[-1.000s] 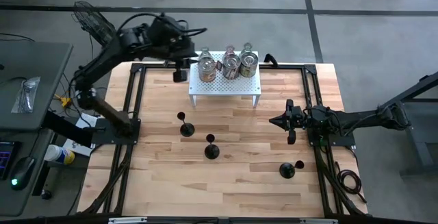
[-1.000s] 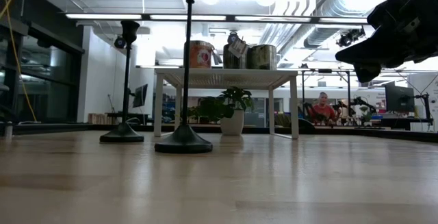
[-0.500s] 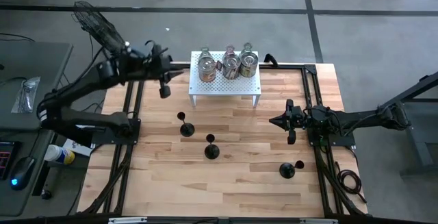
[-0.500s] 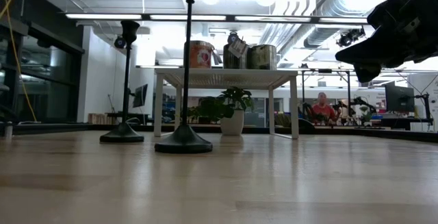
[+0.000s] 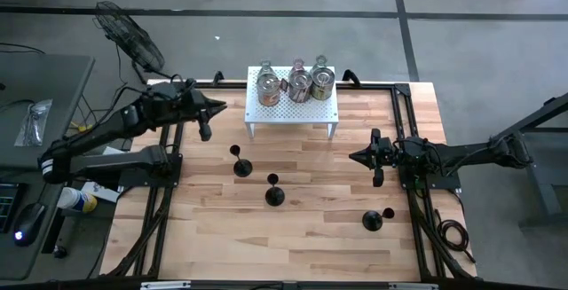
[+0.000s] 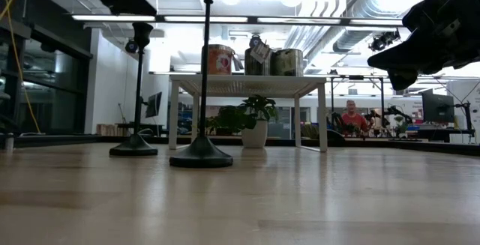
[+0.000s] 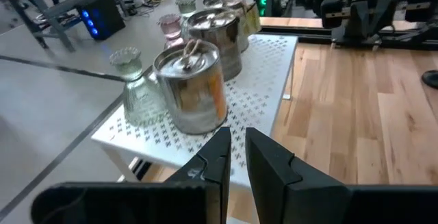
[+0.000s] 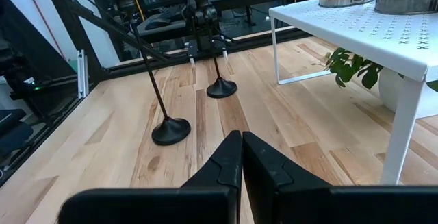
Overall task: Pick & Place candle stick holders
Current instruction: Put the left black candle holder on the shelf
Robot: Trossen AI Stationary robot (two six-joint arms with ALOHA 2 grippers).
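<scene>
Hovering above the counter's [image 5: 302, 228] far-left part, just left of the white rack [image 5: 293, 113], the left claw [image 5: 205, 132] holds nothing; its fingers [image 7: 270, 166] stand almost together with a thin gap between them. The right claw [image 5: 358, 157] waits over the right side of the counter, fingers [image 8: 229, 159] pressed together and empty.

On the rack stand three metal tins [image 7: 190, 87] in a row, the left one orange-banded in the low view. Behind them, along the rack's far edge, sit three small glass holders [image 7: 140, 90], one pinkish [image 7: 169, 27].

Three black holders stand upright on the bare wood. One [image 5: 240, 164] is near the rack's left leg, on the near side. A second [image 5: 274, 192] stands a little nearer and to the right of it, close to the counter's middle. The third [image 5: 372, 220] is well apart from both, at the near right.

A potted plant [image 6: 251, 121] shows under the rack in the low view. A person in red [image 6: 352, 118] sits in the room beyond.
</scene>
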